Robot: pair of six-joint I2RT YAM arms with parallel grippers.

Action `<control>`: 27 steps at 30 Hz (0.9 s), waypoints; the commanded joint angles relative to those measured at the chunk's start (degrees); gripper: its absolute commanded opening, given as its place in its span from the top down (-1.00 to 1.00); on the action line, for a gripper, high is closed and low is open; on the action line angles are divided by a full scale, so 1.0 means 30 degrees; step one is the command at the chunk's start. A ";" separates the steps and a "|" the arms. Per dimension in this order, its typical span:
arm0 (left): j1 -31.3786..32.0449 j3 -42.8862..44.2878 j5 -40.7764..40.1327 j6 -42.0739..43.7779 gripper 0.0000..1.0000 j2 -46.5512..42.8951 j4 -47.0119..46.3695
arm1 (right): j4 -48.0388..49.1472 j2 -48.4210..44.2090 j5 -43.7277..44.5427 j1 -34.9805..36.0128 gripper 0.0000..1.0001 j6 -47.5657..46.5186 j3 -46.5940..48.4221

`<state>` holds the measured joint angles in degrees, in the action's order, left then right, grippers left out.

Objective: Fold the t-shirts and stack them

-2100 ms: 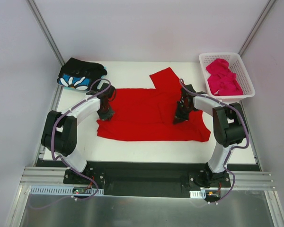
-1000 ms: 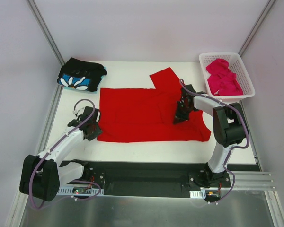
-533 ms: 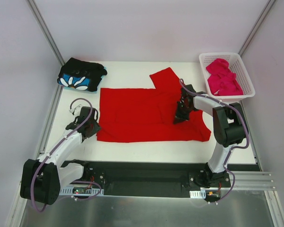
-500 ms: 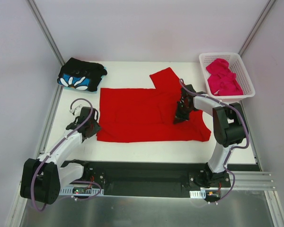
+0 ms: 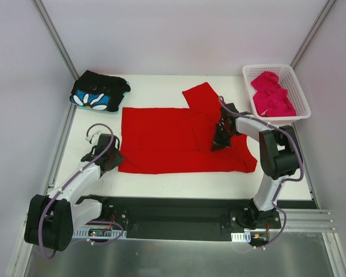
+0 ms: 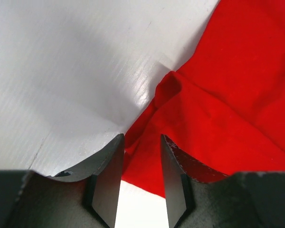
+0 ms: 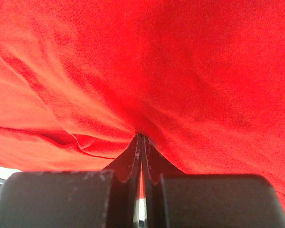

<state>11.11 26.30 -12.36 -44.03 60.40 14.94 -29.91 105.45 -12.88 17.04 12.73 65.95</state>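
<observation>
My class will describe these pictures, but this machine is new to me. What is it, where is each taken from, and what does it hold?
Two robot arms work at a table. One looks down from above; the others come from wrist cameras. A red t-shirt lies spread out, a black flowered t-shirt sits far left, a pink t-shirt lies in a basket. The left gripper is open at the red shirt's corner; the right gripper is shut, apparently pinching red cloth.

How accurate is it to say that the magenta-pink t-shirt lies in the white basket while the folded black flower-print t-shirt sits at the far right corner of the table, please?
Not quite: the folded black flower-print t-shirt sits at the far left corner of the table, as the top external view shows. The magenta-pink t-shirt does lie in the white basket.
</observation>
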 commanded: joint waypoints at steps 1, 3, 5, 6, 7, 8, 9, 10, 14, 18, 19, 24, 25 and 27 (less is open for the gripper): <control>-0.0218 -0.0243 -0.0303 -0.0148 0.29 -0.0973 -0.0497 | -0.0957 -0.0199 0.1453 -0.0259 0.98 -0.0640 -0.0012; -0.0248 -0.0214 -0.0333 -0.0118 0.28 -0.1003 -0.0527 | -0.0958 -0.0228 0.1424 -0.0259 0.98 -0.0611 -0.0011; -0.0306 -0.0272 -0.0217 -0.0293 0.29 -0.0915 -0.0585 | -0.0957 -0.0257 0.1424 -0.0259 0.98 -0.0640 0.0046; -0.0306 -0.0388 -0.0158 -0.0352 0.28 -0.0799 -0.0701 | -0.0957 -0.0228 0.1424 -0.0288 0.98 -0.0640 0.0018; -0.0364 -0.0476 -0.0012 -0.0526 0.29 -0.0711 -0.0992 | -0.0957 -0.0228 0.1424 -0.0260 0.98 -0.0611 0.0018; -0.0481 -0.0709 0.0424 -0.0644 0.28 -0.0652 -0.1169 | -0.0986 -0.0228 0.1395 -0.0259 0.98 -0.0640 -0.0011; -0.0482 -0.0799 0.0574 -0.0790 0.28 -0.0477 -0.1316 | -0.0958 -0.0257 0.1395 -0.0259 0.98 -0.0640 -0.0012; -0.0482 -0.0887 0.0633 -0.0879 0.28 -0.0447 -0.1521 | -0.0957 -0.0257 0.1424 -0.0259 0.98 -0.0640 -0.0041; -0.0540 -0.1180 0.0633 -0.0968 0.29 -0.0300 -0.1728 | -0.0987 -0.0286 0.1453 -0.0259 0.98 -0.0670 -0.0070; -0.0570 -0.1209 0.0867 -0.0967 0.28 -0.0329 -0.1845 | -0.0987 -0.0286 0.1424 -0.0230 0.98 -0.0670 -0.0041; -0.0570 -0.1210 0.0955 -0.1026 0.29 -0.0329 -0.1874 | -0.1016 -0.0286 0.1424 -0.0259 0.98 -0.0670 -0.0012; -0.0570 -0.1327 0.1833 -0.1347 0.28 -0.1088 -0.1787 | -0.0987 -0.0199 0.1424 -0.0259 0.98 -0.0670 -0.0011; -0.0570 -0.1356 0.2125 -0.1377 0.28 -0.1265 -0.1757 | -0.0958 -0.0198 0.1424 -0.0259 0.98 -0.0670 -0.0012; -0.0570 -0.1444 0.2390 -0.1407 0.28 -0.1790 -0.1350 | -0.0986 -0.0169 0.1424 -0.0230 0.99 -0.0669 -0.0012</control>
<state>10.00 22.59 -8.23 -47.13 58.19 10.35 -29.98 105.43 -12.86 16.99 12.53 65.95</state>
